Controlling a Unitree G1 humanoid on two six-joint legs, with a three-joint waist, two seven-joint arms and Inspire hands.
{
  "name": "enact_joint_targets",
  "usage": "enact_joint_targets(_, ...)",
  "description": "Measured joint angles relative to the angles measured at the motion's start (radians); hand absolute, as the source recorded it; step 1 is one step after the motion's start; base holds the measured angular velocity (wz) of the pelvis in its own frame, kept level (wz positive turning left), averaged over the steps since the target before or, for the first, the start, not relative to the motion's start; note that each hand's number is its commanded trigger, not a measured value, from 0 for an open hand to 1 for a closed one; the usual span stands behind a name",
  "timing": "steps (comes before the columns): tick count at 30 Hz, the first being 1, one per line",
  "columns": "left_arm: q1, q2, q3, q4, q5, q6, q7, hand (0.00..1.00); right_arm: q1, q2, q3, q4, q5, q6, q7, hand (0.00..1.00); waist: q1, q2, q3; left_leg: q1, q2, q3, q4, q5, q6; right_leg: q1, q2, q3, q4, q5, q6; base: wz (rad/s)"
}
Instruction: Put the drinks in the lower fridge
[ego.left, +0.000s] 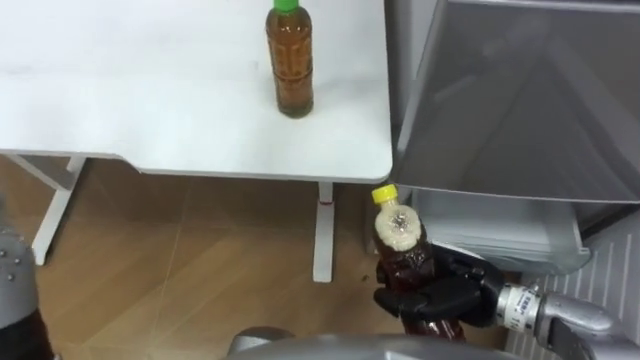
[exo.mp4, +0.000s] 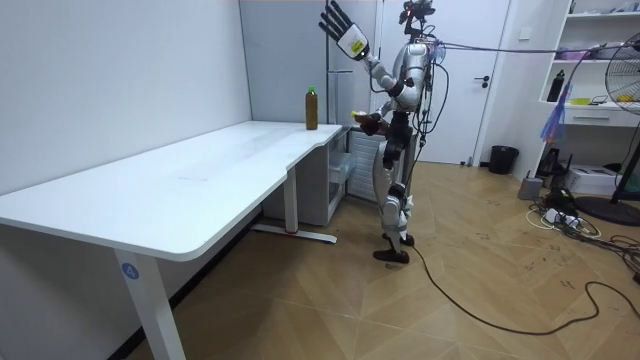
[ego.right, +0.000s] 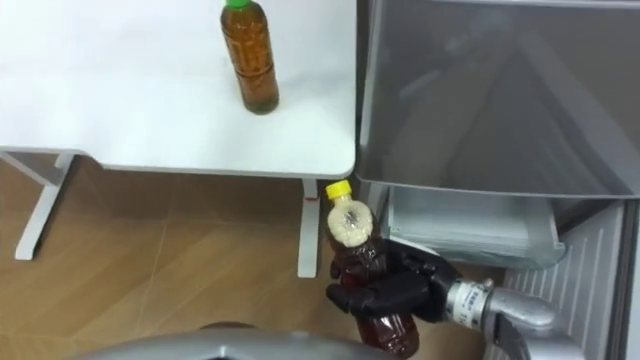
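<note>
My right hand (ego.left: 440, 295) is shut round a brown drink bottle (ego.left: 405, 250) with a yellow cap, held upright low beside the table's corner, in front of the grey fridge (ego.left: 520, 100). Below the fridge's grey front shows a pale open compartment (ego.left: 490, 235), just right of the held bottle. A second brown bottle (ego.left: 290, 60) with a green cap stands on the white table (ego.left: 150, 100) near its right edge. In the room view my left hand (exo.mp4: 340, 35) is raised high above the table's end, fingers spread. I stand at the table's far end by the fridge.
The table's white leg (ego.left: 322, 235) stands just left of the held bottle over the wooden floor (ego.left: 180, 260). In the room view, a dark bin (exo.mp4: 503, 159), a fan (exo.mp4: 622, 150) and shelves (exo.mp4: 595, 60) lie at the room view's right.
</note>
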Motion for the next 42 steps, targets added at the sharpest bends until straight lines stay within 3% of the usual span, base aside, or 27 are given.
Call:
enact_joint_targets(4, 0.054, -0.019, 0.083, 0.077, 0.013, -0.020, 0.132, 0.00, 0.021, 0.018, -0.003, 0.000, -0.025, -0.002, -0.014, 1.00, 0.028, -0.008, -0.0065, 0.003, 0.001, -0.002, -0.003, 0.001, -0.001, 0.005, 0.000, -0.024, -0.002, 0.000, 0.000, 0.04)
enact_joint_targets(7, 0.098, -0.028, 0.092, 0.148, 0.009, -0.020, 0.218, 0.00, 0.021, 0.024, -0.003, 0.000, -0.024, -0.002, -0.048, 1.00, 0.037, -0.011, -0.0084, 0.002, 0.000, -0.003, -0.001, 0.001, -0.001, 0.005, 0.001, -0.028, -0.001, 0.000, 0.000, 0.00)
enact_joint_targets(11, 0.100, -0.032, 0.081, 0.312, 0.005, -0.017, 0.287, 0.00, 0.019, 0.041, 0.001, 0.000, -0.024, 0.006, -0.088, 1.00, 0.042, -0.013, -0.0077, 0.006, -0.001, -0.012, -0.003, 0.000, -0.001, 0.021, 0.001, -0.040, -0.001, 0.000, 0.000, 0.05)
enact_joint_targets(14, 0.123, -0.035, 0.047, 0.459, -0.005, 0.005, 0.308, 0.00, 0.013, 0.049, 0.011, 0.000, -0.021, 0.021, -0.111, 1.00, 0.044, -0.015, -0.0083, 0.006, -0.004, -0.018, -0.007, 0.001, -0.001, 0.021, 0.000, -0.041, -0.004, 0.000, 0.001, 0.03)
enact_joint_targets(20, 0.201, -0.055, -0.120, 0.785, -0.241, 0.047, 0.295, 0.00, 0.012, 0.066, 0.033, 0.007, 0.016, 0.030, -0.162, 1.00, 0.034, -0.030, -0.0091, 0.003, -0.006, -0.020, 0.001, 0.002, -0.001, 0.023, -0.004, -0.045, -0.019, 0.001, 0.002, 0.01)
enact_joint_targets(23, 0.244, -0.070, -0.194, 0.909, -0.388, 0.064, 0.244, 0.00, 0.009, 0.066, 0.034, 0.027, 0.062, 0.031, -0.171, 1.00, 0.022, -0.036, -0.0076, 0.000, -0.005, -0.022, -0.001, 0.001, -0.001, 0.024, -0.004, -0.045, -0.018, 0.001, 0.002, 0.00)
enact_joint_targets(26, 0.261, -0.072, -0.271, 1.058, -0.479, 0.094, 0.139, 0.00, -0.011, 0.066, 0.029, 0.097, 0.138, 0.053, -0.173, 1.00, 0.015, -0.036, -0.0068, 0.000, -0.005, -0.023, -0.007, 0.001, -0.001, 0.021, -0.004, -0.045, -0.017, 0.001, 0.003, 0.02)
enact_joint_targets(28, 0.278, -0.072, -0.312, 1.217, -0.522, 0.127, 0.040, 0.00, -0.039, 0.066, 0.011, 0.136, 0.149, 0.071, -0.174, 1.00, -0.009, -0.032, -0.0060, -0.009, -0.005, -0.026, -0.007, 0.001, -0.001, 0.022, -0.004, -0.047, -0.017, 0.001, 0.003, 0.05)
enact_joint_targets(33, 0.304, -0.082, -0.349, 1.492, -0.519, 0.213, -0.124, 0.00, -0.064, 0.061, -0.001, 0.234, 0.225, 0.095, -0.230, 1.00, -0.032, -0.027, -0.0048, 0.000, -0.004, -0.023, -0.010, -0.002, -0.002, 0.020, -0.003, -0.041, -0.016, 0.001, 0.003, -0.03)
enact_joint_targets(36, 0.306, -0.085, -0.351, 1.624, -0.486, 0.229, -0.187, 0.00, -0.068, 0.063, -0.008, 0.271, 0.226, 0.095, -0.250, 1.00, -0.036, -0.023, -0.0045, -0.002, -0.004, -0.022, -0.012, -0.003, -0.001, 0.020, -0.003, -0.041, -0.016, 0.001, 0.003, 0.03)
enact_joint_targets(40, 0.292, -0.085, -0.408, 1.686, -0.323, 0.272, -0.241, 0.00, -0.073, 0.065, -0.006, 0.330, 0.289, 0.095, -0.278, 1.00, -0.065, -0.015, -0.0018, -0.024, -0.006, -0.033, 0.002, -0.003, 0.000, 0.017, -0.004, -0.042, -0.016, 0.002, 0.004, 0.11)
enact_joint_targets(42, 0.272, -0.087, -0.448, 1.704, -0.296, 0.285, -0.254, 0.00, -0.073, 0.064, -0.005, 0.358, 0.349, 0.095, -0.300, 1.00, -0.068, -0.011, -0.0001, -0.029, -0.006, -0.032, 0.007, -0.003, 0.000, 0.015, -0.003, -0.037, -0.016, 0.002, 0.004, 0.02)
